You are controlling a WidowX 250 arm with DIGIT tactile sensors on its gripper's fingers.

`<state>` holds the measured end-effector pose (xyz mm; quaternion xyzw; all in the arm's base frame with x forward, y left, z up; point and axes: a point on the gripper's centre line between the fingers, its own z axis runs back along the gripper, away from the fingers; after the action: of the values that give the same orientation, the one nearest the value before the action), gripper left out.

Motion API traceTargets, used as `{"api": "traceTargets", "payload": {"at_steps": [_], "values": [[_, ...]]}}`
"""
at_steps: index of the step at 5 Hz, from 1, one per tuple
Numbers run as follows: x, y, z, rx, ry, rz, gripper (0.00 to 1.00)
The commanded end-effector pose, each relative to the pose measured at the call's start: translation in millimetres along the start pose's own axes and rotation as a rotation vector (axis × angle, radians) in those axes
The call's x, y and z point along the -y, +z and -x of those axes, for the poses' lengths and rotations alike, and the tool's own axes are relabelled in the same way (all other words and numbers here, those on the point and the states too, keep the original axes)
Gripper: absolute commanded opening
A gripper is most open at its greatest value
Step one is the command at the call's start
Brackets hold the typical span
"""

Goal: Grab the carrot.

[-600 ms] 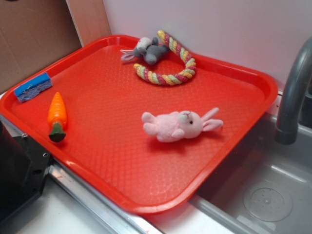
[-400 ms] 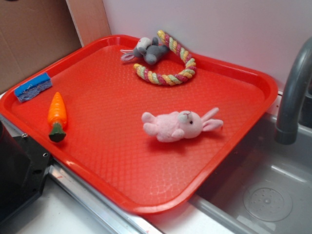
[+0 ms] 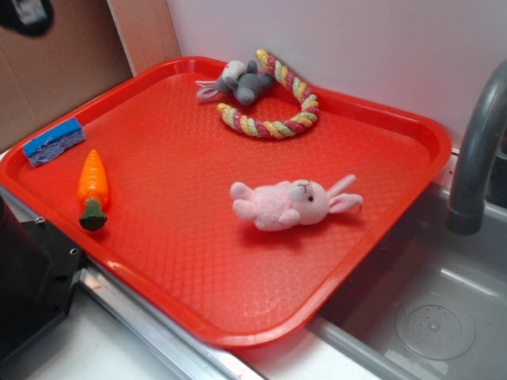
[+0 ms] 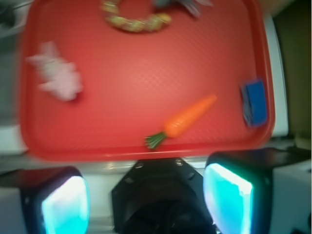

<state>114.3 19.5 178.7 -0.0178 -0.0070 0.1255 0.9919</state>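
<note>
A dark shape has come into the top left corner of the side view, where earlier there was only brown board; the toys lie as they did. The jaws (image 4: 146, 200) are spread wide with nothing between them, their two pads (image 4: 228, 199) glowing teal in the blurred wrist view. The carrot (image 3: 93, 188) lies just beyond the open jaws and a little to their right, on the near part of the red tray (image 3: 333, 142), apart from both pads. It is bright orange, ridged and tapered, with a dark green stub pointing back toward the jaws. The tray is hard plastic with a fine dimpled surface and a raised, rounded rim. Farther right lies a flat blue sponge (image 3: 53, 140). Beyond and left of the jaws lies a fuzzy pink bunny (image 3: 293, 203); farthest off, a twisted rope ring (image 3: 273, 99) touches a grey plush mouse (image 3: 242, 81).
</note>
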Motion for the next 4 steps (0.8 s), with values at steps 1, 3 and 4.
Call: {"api": "traceTargets", "payload": {"at_steps": [1, 3, 4], "values": [[-25.0, -57.4, -20.1, 0.136, 0.341, 0.009, 1.00], [-30.2, -106.7, -21.0, 0.123, 0.454, -0.026, 1.00], [-30.5, -128.6, -24.7, 0.126, 0.488, -0.005, 1.00]]}}
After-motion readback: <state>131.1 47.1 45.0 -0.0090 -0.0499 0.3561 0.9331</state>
